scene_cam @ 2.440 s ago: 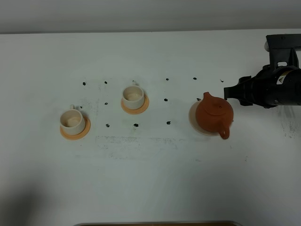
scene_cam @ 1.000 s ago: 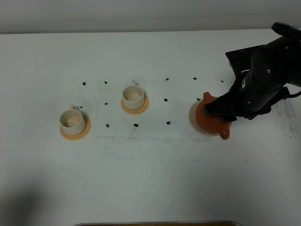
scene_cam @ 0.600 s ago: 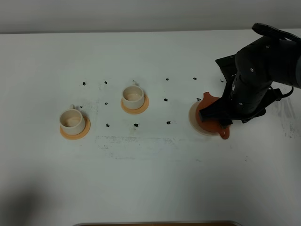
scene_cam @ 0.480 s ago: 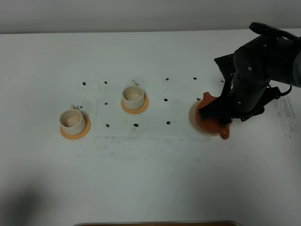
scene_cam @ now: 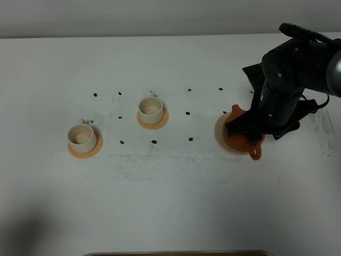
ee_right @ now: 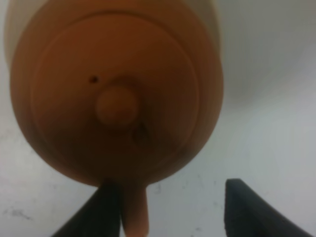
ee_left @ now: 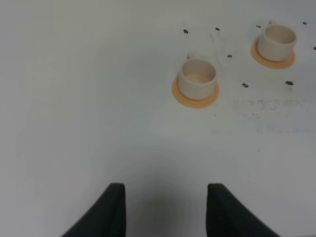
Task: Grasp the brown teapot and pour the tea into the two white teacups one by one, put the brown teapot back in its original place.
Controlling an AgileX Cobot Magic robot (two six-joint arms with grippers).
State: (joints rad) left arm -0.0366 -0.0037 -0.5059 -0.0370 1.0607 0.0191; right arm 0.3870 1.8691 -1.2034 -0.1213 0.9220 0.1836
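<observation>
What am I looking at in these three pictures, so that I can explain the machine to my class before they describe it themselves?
This is a robot with two arms, each ending in a two-fingered gripper. One picture comes from a camera mounted high above a white table; the other two come from cameras on the arms' wrists. On the table stand two white teacups, each on an orange coaster, and a brown teapot on a pale saucer. The right gripper hangs open over the teapot, its loop handle between the fingers, not yet gripped. The left gripper is open and empty, away from the cups.
</observation>
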